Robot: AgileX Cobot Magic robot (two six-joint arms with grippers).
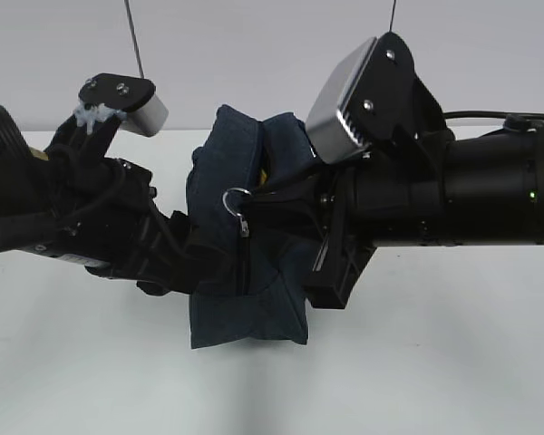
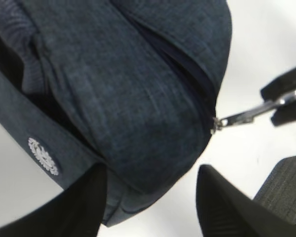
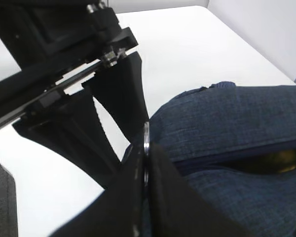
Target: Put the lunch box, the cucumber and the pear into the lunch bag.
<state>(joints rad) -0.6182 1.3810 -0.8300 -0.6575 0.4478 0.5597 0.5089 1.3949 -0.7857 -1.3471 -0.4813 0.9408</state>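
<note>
Item: lunch bag (image 1: 245, 308) on counter (image 1: 435, 381), right claw (image 3: 145, 163) clamped on its ring pull (image 3: 146, 143), left claw (image 2: 153, 197) parted astride the bag's end; risk: unbraced bag drags, zipper jams

One lunch bag (image 1: 245, 227) on the bench (image 1: 435, 362), and that's the only bag out here. Two claws in play: the left claw (image 2: 150, 197) sits at the bag's near corner, and the right claw (image 3: 145, 163) has one silver ring pull (image 3: 146, 136) pinched between its fingers. One zipper line (image 2: 187, 74) runs away from that claw along the bag's top. One yellowish item (image 3: 276, 159) glints in the gap just beyond the right claw; what it is, can't tell.
</note>
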